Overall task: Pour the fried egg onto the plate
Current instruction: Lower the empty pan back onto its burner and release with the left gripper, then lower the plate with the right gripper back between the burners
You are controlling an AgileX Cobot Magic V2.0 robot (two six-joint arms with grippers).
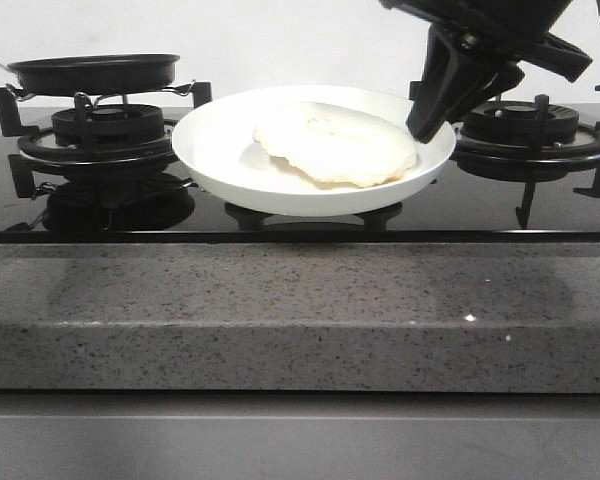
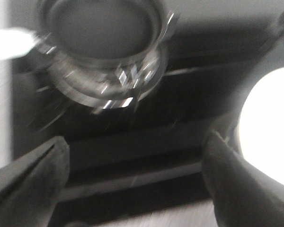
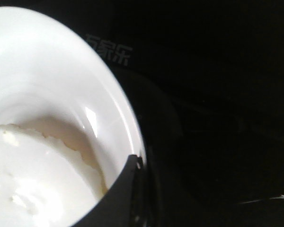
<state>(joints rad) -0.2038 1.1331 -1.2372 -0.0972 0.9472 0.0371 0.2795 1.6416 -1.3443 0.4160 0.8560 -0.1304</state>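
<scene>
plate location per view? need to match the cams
Front: the plate sits centre, between the two burners, the fried egg on it.
Left wrist: blurred white disc at the right edge.
Right wrist: fills the left half, rim curving down to the right tool's finger.
Shared landmark: the black pan on the left burner, also in left wrist.

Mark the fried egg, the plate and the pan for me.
fried egg (image 1: 335,143), front view, middle of the white.
plate (image 1: 212,150), front view, bare left rim.
pan (image 1: 95,73), front view, side wall.
</scene>
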